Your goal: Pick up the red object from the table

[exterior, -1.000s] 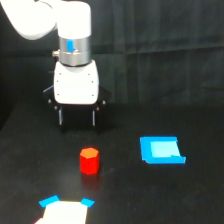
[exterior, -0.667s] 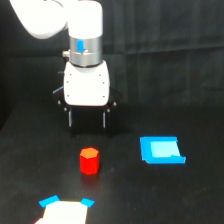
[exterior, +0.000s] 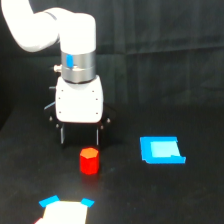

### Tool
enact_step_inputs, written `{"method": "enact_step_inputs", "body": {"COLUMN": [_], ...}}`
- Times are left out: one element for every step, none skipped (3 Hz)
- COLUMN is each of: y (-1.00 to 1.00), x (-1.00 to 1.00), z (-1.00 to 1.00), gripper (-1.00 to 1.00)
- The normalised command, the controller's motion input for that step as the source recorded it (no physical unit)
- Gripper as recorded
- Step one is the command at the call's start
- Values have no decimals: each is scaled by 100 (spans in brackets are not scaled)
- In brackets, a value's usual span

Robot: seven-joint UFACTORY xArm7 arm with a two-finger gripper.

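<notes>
The red object (exterior: pixel 89 161) is a small red-orange hexagonal block standing upright on the black table (exterior: pixel 165 200), left of centre in the exterior view. My gripper (exterior: pixel 79 135) hangs from the white arm with its two dark fingers pointing down, just behind and above the block. The fingers stand apart and hold nothing. The block sits just in front of the finger gap, slightly toward the exterior view's right, apart from the fingertips.
A flat blue piece (exterior: pixel 161 150) lies on the table to the exterior view's right of the block. A white card with blue corners (exterior: pixel 64 211) lies at the front edge, below the block.
The arm has come forward and toward the exterior view's right, so the gripper now stands right behind the red block. The block and the blue piece have not moved.
</notes>
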Motion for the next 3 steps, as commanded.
{"method": "enact_step_inputs", "body": {"y": [-47,-87,-100], "x": [100,100,-76], "z": [-34,-32,-71], "gripper": [34,75,100]}}
